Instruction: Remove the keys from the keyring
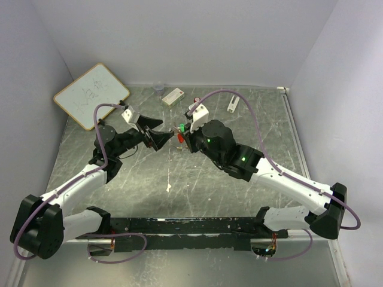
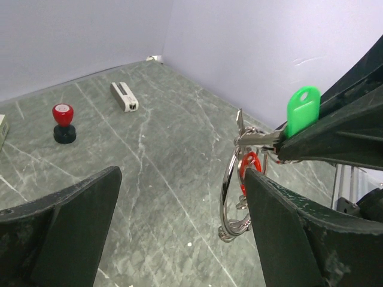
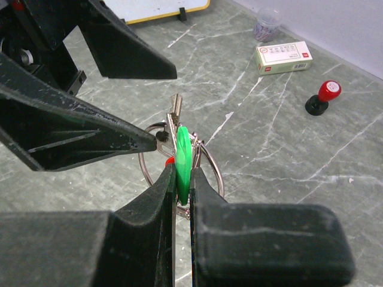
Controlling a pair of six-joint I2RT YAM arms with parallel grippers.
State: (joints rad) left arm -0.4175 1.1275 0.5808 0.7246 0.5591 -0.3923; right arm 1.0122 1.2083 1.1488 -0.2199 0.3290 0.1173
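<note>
The right fingers (image 3: pixel 239 233) are pressed together on the green key (image 2: pixel 302 110), pinching its plastic head flat between them; that looks like the reason the keyring (image 2: pixel 227 185) hangs up off the worktop (image 2: pixel 149 179), so the loop is free on all sides and easy to reach; the keyring dangles just below the green key, and the red key (image 2: pixel 248 167) hangs on it too, inside the loop; some more small silver bits hang at the bottom of the keyring, but they are too small to name; the left fingers (image 2: pixel 287 227) are spread wide apart and hold nothing; one of them is just beside the keyring, right next to the red key, and I cannot tell if it touches; the other one is well away from the keyring; they look set like that to close on the keyring or the red key, so one arm can hold while the other pulls; both keys are on the keyring, so no key is off yet; a little stamp (image 2: pixel 63 122) with a red top stands on the worktop, far behind the keyring.
</note>
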